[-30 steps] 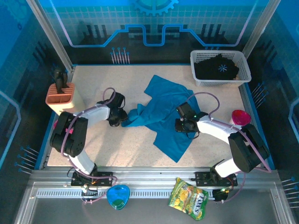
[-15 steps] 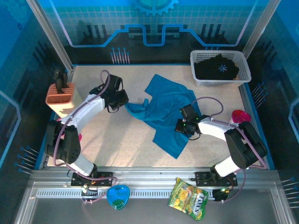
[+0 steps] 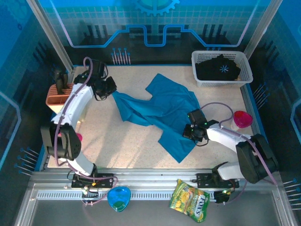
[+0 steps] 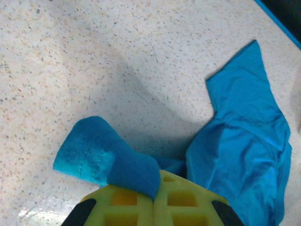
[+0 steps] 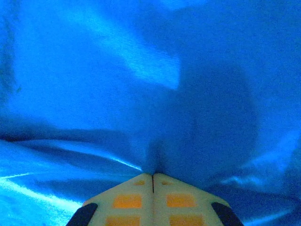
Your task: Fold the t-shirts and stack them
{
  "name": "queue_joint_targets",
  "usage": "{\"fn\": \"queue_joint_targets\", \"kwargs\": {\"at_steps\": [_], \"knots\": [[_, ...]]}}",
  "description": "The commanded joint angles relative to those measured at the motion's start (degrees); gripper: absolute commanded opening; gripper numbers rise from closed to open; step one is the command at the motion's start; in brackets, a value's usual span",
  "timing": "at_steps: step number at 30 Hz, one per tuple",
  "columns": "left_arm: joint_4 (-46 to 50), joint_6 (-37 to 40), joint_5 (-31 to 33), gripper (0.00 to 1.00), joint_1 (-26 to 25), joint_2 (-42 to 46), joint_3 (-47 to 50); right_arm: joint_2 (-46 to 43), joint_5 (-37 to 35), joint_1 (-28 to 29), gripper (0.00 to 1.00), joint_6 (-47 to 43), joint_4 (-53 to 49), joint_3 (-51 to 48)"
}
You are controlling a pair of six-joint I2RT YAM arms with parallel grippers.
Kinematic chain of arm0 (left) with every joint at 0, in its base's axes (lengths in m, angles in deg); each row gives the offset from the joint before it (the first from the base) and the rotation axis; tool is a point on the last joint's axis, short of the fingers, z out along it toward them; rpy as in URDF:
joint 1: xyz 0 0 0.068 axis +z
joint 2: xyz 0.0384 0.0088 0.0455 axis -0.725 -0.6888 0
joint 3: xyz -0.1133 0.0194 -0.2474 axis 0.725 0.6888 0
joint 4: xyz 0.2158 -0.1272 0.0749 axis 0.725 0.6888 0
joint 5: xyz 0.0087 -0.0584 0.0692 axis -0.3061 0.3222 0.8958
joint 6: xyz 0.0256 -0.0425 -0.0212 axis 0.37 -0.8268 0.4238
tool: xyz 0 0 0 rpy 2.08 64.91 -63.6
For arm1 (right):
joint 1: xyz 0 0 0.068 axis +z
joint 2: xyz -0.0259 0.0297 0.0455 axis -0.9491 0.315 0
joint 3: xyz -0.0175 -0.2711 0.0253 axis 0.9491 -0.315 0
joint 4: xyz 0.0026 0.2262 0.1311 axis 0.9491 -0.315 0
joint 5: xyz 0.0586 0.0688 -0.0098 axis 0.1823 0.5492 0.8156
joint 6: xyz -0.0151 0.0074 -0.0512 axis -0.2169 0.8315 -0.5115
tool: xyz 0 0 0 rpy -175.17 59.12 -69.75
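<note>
Teal-blue t-shirt (image 3: 160,110) spread on worktop (image 3: 127,141). Left pincer (image 3: 112,89) closed, pinching its far-left corner; right pincer (image 3: 187,133) closed, pinching its right side. Black t-shirt (image 3: 218,68) in basket (image 3: 221,83).

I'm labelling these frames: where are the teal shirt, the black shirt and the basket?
teal shirt (image 3: 169,106), top view, middle of the cloth
black shirt (image 3: 211,70), top view, cloth left of its print
basket (image 3: 221,83), top view, near wall
</note>
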Motion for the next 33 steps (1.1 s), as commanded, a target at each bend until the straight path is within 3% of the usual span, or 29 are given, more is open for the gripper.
{"fn": "queue_joint_targets", "kwargs": {"at_steps": [1, 7, 8, 9, 11, 13, 22, 28, 30, 33], "knots": [[2.99, 2.76, -2.4, 0.0, 1.0, -7.94, -9.34, -2.19, -4.8, -1.78, 0.0, -1.12, -7.95, 0.95], [7.82, 2.76, -2.98, 0.0, 1.0, -26.39, -29.97, -2.15, -6.8, -3.97, 0.0, -2.7, -8.82, 1.43], [8.02, 2.65, -2.71, 0.09, 0.91, -28.92, -32.45, -1.77, -7.2, -4.21, 0.0, -3.01, -8.99, 1.62], [7.79, 2.44, -2.41, 0.27, 0.91, -30.6, -33.85, -1.46, -7.47, -4.49, 0.0, -3.24, -9.22, 1.83], [5.66, 2.11, -3.05, 0.79, 0.69, -32.73, -34.63, -0.79, -7.68, -4.75, 0.0, -3.83, -9.44, 2.49], [4.22, 2.27, -3.71, 0.99, 0.0, -32.46, -33.3, -0.39, -7.59, -4.79, 0.0, -4.19, -9.51, 3.14], [-3.63, 4.2, -7.83, 0.99, -6.22, -11.24, -9.78, 1.64, -7.42, -4.79, 0.0, -5.87, -9.9, 5.95], [-6.31, 1.98, -10.55, 0.61, -12.78, 1.59, 11.61, 2.59, -6.41, -4.79, 0.0, -6.67, -9.03, 6.93], [-9.54, -0.63, -13.71, 0.59, -15.08, 2.62, 18.29, 3.17, -6.02, -4.84, 0.0, -6.96, -8.83, 7.2], [-12.59, -4.18, -13.52, 0.59, -19.58, 1.81, 23.99, 3.91, -5.51, -4.79, 0.0, -7.61, -8.57, 7.65]]}}
